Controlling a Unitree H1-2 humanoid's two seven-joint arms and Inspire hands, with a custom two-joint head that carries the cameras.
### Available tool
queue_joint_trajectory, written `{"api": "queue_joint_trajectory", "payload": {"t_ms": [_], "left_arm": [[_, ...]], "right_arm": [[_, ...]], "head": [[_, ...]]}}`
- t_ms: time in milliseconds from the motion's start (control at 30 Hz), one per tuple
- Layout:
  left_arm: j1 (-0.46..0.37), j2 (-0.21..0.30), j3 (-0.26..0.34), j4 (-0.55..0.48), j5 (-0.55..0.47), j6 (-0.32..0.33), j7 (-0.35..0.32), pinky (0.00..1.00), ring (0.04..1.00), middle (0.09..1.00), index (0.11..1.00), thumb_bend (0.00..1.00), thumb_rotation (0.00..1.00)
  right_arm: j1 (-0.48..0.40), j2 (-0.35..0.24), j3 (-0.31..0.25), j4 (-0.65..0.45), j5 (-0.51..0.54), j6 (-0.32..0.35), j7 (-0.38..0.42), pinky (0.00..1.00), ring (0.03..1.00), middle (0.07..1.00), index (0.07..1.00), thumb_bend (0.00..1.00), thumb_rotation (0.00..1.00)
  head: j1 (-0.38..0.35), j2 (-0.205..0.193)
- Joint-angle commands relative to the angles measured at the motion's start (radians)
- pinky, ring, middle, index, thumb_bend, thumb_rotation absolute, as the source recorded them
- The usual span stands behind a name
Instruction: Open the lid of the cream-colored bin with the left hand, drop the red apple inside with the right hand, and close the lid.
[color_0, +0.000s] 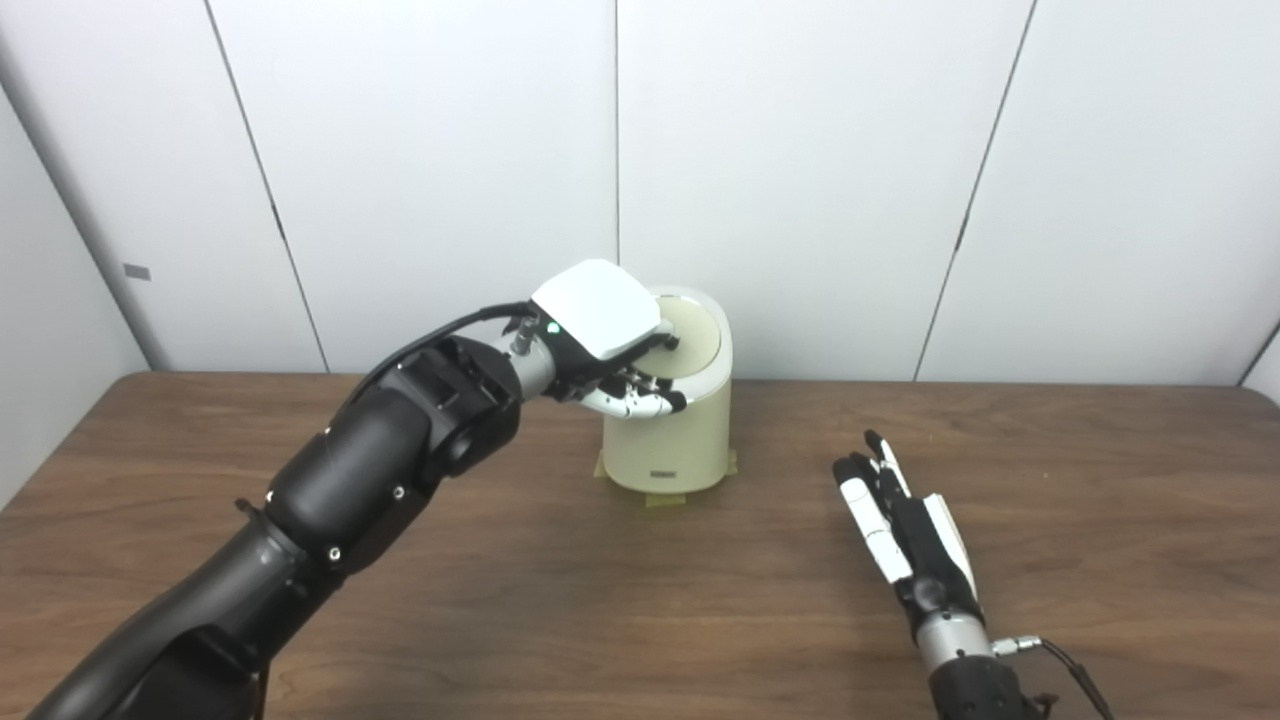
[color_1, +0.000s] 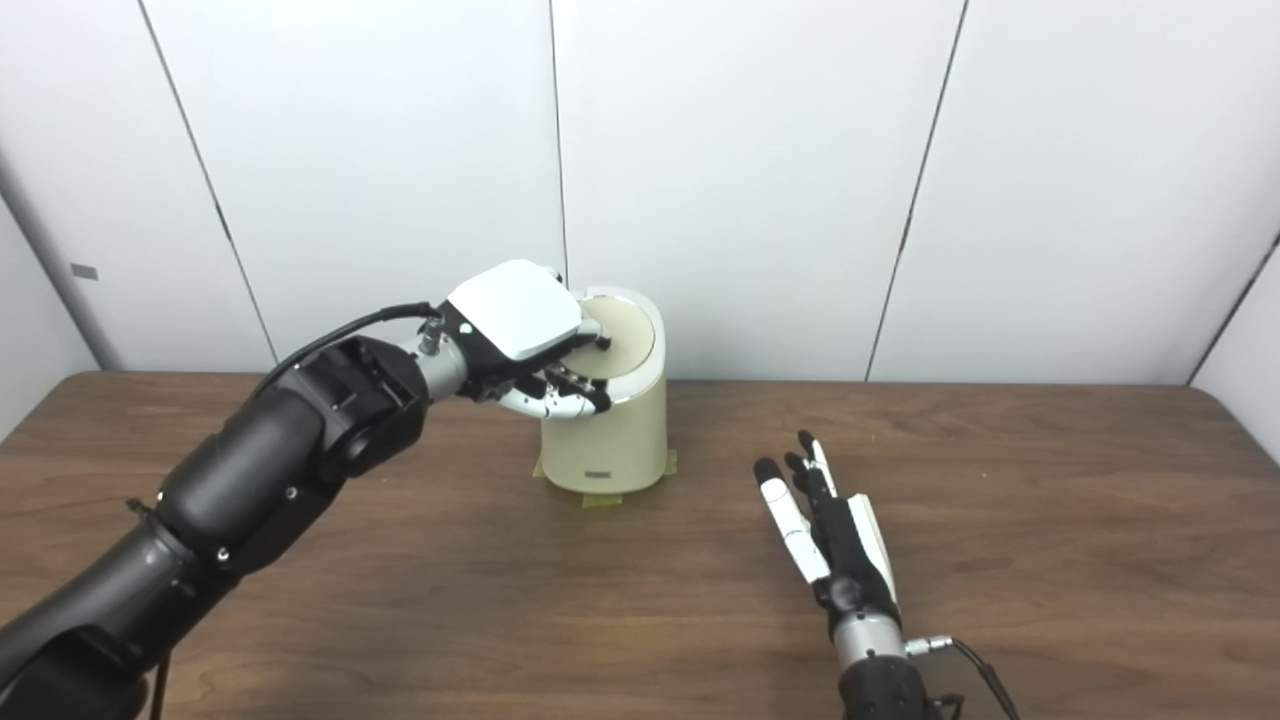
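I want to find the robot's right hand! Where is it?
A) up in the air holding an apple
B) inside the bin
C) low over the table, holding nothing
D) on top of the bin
C: the right hand is held low over the wooden table with fingers stretched out and nothing in it, apart from the cream-colored bin; it is the left hand that is at the lid.
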Motion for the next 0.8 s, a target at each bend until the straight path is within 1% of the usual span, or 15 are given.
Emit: {"api": "queue_joint_trajectory", "payload": {"t_ms": [0, 33, 67, 200, 267, 333, 567, 667, 733, 767], "left_arm": [[-0.012, 0.018, -0.008, 0.008, 0.033, -0.018, 0.029, 0.83, 0.861, 0.824, 0.814, 0.51, 1.00], [-0.010, 0.018, -0.012, 0.006, 0.045, -0.022, 0.035, 0.80, 0.860, 0.831, 0.811, 0.50, 1.00], [-0.008, 0.017, -0.016, 0.005, 0.055, -0.027, 0.039, 0.79, 0.862, 0.836, 0.812, 0.50, 1.00], [-0.005, 0.018, -0.028, 0.010, 0.086, -0.045, 0.048, 0.76, 0.859, 0.834, 0.805, 0.49, 1.00], [-0.002, 0.018, -0.035, 0.010, 0.101, -0.051, 0.039, 0.75, 0.854, 0.836, 0.806, 0.49, 1.00], [0.001, 0.017, -0.040, 0.014, 0.112, -0.057, 0.039, 0.71, 0.830, 0.829, 0.799, 0.48, 1.00], [0.012, 0.016, -0.044, -0.009, 0.114, -0.057, -0.017, 0.64, 0.762, 0.815, 0.790, 0.49, 1.00], [0.018, 0.015, -0.024, -0.027, 0.082, -0.052, -0.032, 0.64, 0.763, 0.815, 0.789, 0.49, 1.00], [0.018, 0.012, 0.010, -0.044, 0.034, -0.043, -0.039, 0.66, 0.783, 0.816, 0.787, 0.49, 1.00], [0.018, 0.010, 0.028, -0.049, 0.015, -0.039, -0.028, 0.67, 0.789, 0.813, 0.782, 0.49, 1.00]], "right_arm": [[-0.032, 0.001, 0.001, -0.023, -0.011, -0.004, -0.005, 0.96, 0.934, 0.927, 0.994, 0.57, 1.00], [-0.032, 0.000, 0.001, -0.024, -0.011, -0.005, -0.005, 0.96, 0.932, 0.926, 0.993, 0.57, 1.00], [-0.031, -0.001, 0.002, -0.025, -0.012, -0.003, -0.004, 0.96, 0.930, 0.926, 0.994, 0.57, 1.00], [-0.031, -0.004, 0.005, -0.029, -0.014, 0.001, -0.001, 0.95, 0.925, 0.923, 0.994, 0.57, 1.00], [-0.032, -0.003, 0.004, -0.028, -0.011, 0.003, 0.001, 0.95, 0.928, 0.923, 0.994, 0.58, 1.00], [-0.032, -0.002, 0.002, -0.027, -0.008, 0.003, 0.002, 0.96, 0.930, 0.922, 0.996, 0.59, 1.00], [-0.033, -0.005, 0.007, -0.029, -0.015, 0.006, 0.002, 0.95, 0.923, 0.917, 0.996, 0.58, 1.00], [-0.036, -0.004, 0.008, -0.031, -0.015, 0.010, 0.003, 0.95, 0.922, 0.915, 0.997, 0.59, 1.00], [-0.036, -0.004, 0.010, -0.036, -0.018, 0.016, 0.003, 0.95, 0.923, 0.916, 0.997, 0.59, 1.00], [-0.035, -0.004, 0.010, -0.037, -0.017, 0.016, 0.004, 0.95, 0.925, 0.918, 0.997, 0.59, 1.00]], "head": [[-0.001, 0.001], [0.001, 0.003], [0.002, 0.005], [0.000, 0.006], [-0.002, 0.008], [-0.002, 0.009], [-0.003, 0.010], [-0.004, 0.010], [-0.004, 0.010], [-0.003, 0.010]]}}
